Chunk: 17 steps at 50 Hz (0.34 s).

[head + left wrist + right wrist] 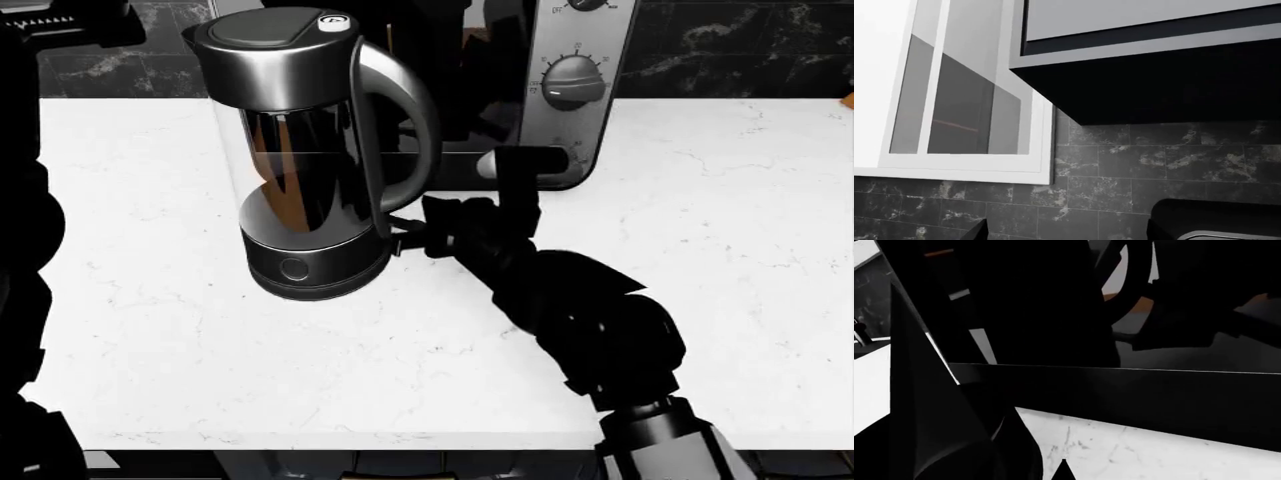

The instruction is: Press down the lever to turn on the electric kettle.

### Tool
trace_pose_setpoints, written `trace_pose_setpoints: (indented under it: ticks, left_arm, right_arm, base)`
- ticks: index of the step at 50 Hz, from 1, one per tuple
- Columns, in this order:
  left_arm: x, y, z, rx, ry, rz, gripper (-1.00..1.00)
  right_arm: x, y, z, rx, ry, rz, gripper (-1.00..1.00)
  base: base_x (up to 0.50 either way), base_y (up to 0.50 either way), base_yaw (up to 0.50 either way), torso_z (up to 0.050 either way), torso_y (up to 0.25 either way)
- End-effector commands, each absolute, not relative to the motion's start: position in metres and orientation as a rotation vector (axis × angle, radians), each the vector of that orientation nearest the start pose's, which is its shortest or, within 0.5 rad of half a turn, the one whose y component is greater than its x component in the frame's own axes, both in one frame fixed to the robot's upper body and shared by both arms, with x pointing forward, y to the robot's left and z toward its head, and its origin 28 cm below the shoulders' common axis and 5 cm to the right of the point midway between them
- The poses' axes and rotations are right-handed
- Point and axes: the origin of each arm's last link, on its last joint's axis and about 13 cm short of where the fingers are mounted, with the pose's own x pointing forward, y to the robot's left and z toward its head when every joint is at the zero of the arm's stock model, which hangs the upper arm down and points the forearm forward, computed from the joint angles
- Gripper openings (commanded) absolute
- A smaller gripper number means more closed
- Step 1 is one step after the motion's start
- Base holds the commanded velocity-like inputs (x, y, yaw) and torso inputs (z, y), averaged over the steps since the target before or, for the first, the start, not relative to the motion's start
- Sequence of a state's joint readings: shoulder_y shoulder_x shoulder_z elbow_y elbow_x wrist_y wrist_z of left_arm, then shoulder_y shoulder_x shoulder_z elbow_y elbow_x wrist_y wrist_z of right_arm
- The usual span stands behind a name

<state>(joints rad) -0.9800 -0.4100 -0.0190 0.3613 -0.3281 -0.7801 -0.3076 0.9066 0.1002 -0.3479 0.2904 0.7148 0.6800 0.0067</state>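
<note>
The right claw (424, 238) was set against the electric kettle (314, 150) base; its spread could not be told. The lever (400, 237), just beside it, might be missed, and the kettle shoved across the table (721, 250).

Head view: high, looking down on desk (747, 300). Left wrist: tilted up at cabinet (954, 100). Right wrist: pressed close above desk.
</note>
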Motion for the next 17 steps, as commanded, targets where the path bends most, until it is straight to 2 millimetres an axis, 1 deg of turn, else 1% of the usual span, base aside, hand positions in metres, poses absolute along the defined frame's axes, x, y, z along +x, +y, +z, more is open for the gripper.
trace_pose_setpoints:
  ticks: [1, 7, 17]
  left_arm:
    - [0.2922, 0.2851, 0.313, 0.057, -0.56, 0.296, 1.0]
    - [0.2924, 0.2853, 0.3126, 0.057, -0.56, 0.297, 1.0]
    - [0.2932, 0.2847, 0.3137, 0.057, -0.563, 0.294, 1.0]
  right_arm:
    - [0.3579, -0.0364, 0.165, 0.233, 0.23, 0.544, -1.0]
    - [0.3594, -0.0351, 0.1636, 0.228, 0.248, 0.549, -1.0]
    - [0.3558, -0.0356, 0.1601, 0.234, 0.273, 0.551, -1.0]
  base:
    - [0.0, 0.0, 0.0, 0.0, 0.0]
    - [0.0, 0.0, 0.0, 0.0, 0.0]
    - [0.0, 0.0, 0.0, 0.0, 0.0]
